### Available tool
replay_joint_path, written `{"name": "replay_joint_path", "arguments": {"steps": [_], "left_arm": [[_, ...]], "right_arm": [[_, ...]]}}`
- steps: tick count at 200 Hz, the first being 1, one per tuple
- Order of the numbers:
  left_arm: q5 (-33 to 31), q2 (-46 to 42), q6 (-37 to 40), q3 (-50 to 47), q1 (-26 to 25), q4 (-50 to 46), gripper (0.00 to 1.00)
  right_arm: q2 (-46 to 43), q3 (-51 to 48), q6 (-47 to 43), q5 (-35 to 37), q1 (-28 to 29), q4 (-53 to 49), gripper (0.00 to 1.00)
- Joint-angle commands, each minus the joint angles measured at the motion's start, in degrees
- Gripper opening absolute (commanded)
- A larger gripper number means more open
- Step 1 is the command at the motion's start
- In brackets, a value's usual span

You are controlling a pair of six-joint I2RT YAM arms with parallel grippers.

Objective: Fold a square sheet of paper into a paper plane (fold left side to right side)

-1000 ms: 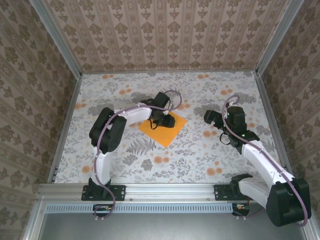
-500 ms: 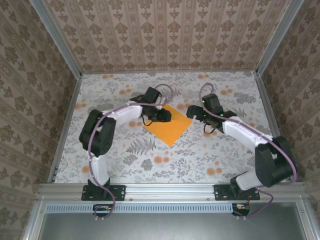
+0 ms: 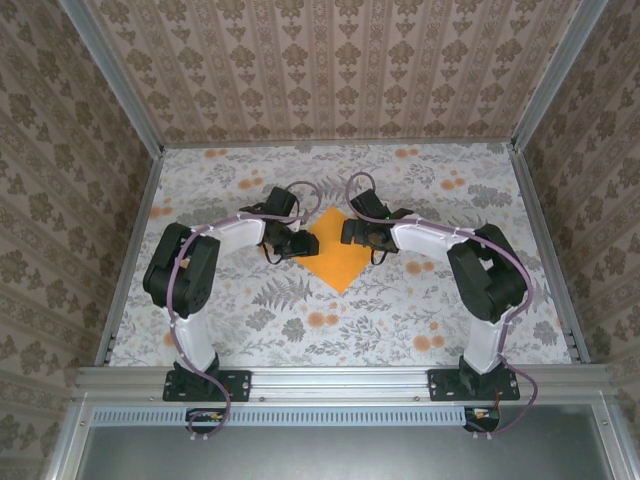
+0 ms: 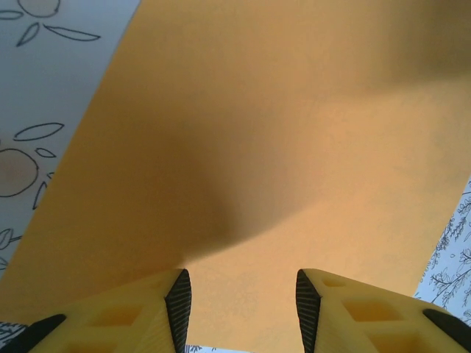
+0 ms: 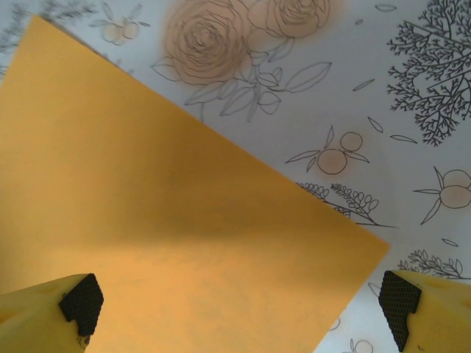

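Left gripper point(image 3: 294, 243) sits over the left corner of the square sheet of paper point(image 3: 338, 262), jaws about half spread with nothing pinched between them. Right gripper point(image 3: 356, 232) sits at the sheet's right corner, jaws spread wide and empty. The orange sheet lies flat, diamond-wise, at the centre of the floral table point(image 3: 420, 305), between both grippers.

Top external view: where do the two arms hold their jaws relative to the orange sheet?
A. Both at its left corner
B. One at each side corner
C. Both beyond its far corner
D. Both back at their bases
B: the left arm has its jaws at the left corner of the square sheet of paper, and the right arm has its jaws at the right corner.
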Motion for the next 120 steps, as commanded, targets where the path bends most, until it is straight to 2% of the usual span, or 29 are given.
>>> {"name": "replay_joint_path", "arguments": {"steps": [1,27,93,120], "left_arm": [[0.5,0.4,-0.6,-0.6,-0.3,-0.2,0.44],[0.0,1.0,-0.4,-0.6,-0.5,-0.7,0.44],[-0.4,2.9,-0.4,0.6,-1.8,-0.5,0.42],[-0.4,3.0,-0.4,0.8,-2.1,0.0,0.41]], "right_arm": [[2.7,2.0,1.4,3.1,0.4,-3.6,1.0],[4.8,2.5,1.3,1.7,0.5,-3.3,1.0],[7.1,4.9,-2.0,-8.8,2.2,-1.2,1.0],[6.7,5.4,-2.3,-11.7,2.5,-0.9,0.95]]}}
